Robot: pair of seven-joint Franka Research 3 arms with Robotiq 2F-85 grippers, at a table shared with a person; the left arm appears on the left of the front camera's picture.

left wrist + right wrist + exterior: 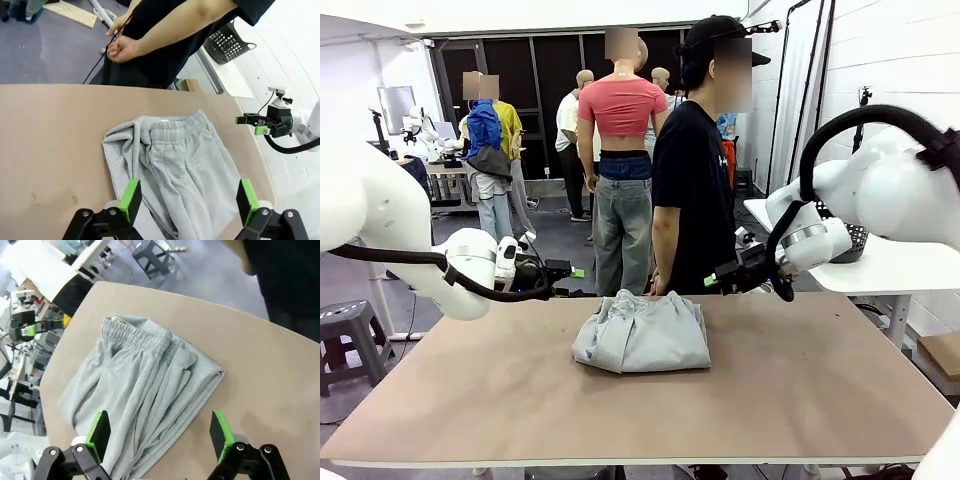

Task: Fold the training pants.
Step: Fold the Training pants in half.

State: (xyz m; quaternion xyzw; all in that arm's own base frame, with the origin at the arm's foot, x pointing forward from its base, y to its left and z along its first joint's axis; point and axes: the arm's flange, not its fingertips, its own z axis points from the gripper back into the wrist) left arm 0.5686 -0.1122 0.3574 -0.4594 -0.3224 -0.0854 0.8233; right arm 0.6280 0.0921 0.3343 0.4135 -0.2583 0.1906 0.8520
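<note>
The light grey training pants (pixel 642 333) lie folded into a compact bundle near the table's far middle, the gathered waistband toward the person. In the left wrist view the pants (pixel 180 170) spread below my open left gripper (pixel 189 200), whose green pads stand wide apart above the cloth. My right gripper (pixel 159 432) is open too, hovering over the pants (pixel 140 390) with nothing between its fingers. In the front view the left gripper (pixel 570 270) sits left of the bundle and the right gripper (pixel 717 280) hangs to its right, both raised off it.
A person in a black shirt (pixel 692 190) stands at the far edge just behind the pants, hands (pixel 122 49) held close to the body. The brown table (pixel 770 390) has free room in front and on both sides. A white side table (pixel 885 268) stands at right.
</note>
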